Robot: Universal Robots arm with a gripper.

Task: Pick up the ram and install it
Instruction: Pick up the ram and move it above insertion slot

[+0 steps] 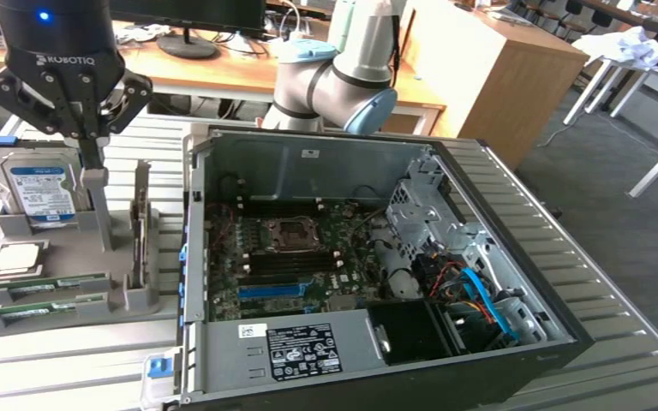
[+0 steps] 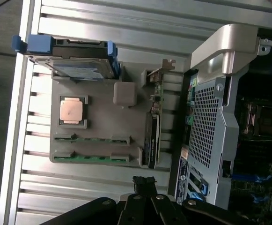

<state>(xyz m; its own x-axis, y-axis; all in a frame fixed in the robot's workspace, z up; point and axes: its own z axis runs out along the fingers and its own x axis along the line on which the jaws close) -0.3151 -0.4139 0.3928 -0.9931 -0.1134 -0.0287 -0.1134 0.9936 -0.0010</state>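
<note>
Green and thin, the ram (image 1: 41,288) stands on its long edge in a slot of the grey holder (image 1: 140,300) beside a twin stick (image 1: 32,311), on the slatted counter (image 1: 66,368) next to the open computer case (image 1: 558,325), while the gripper (image 1: 88,158) hangs above the holder, closed on nothing.

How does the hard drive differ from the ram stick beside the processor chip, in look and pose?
The hard drive is a broad silver block with a blue-white label; the ram stick is a narrow green strip. The hard drive stands tall on edge; the ram stick sits low along its slot. Both rest in the grey holder.
</note>
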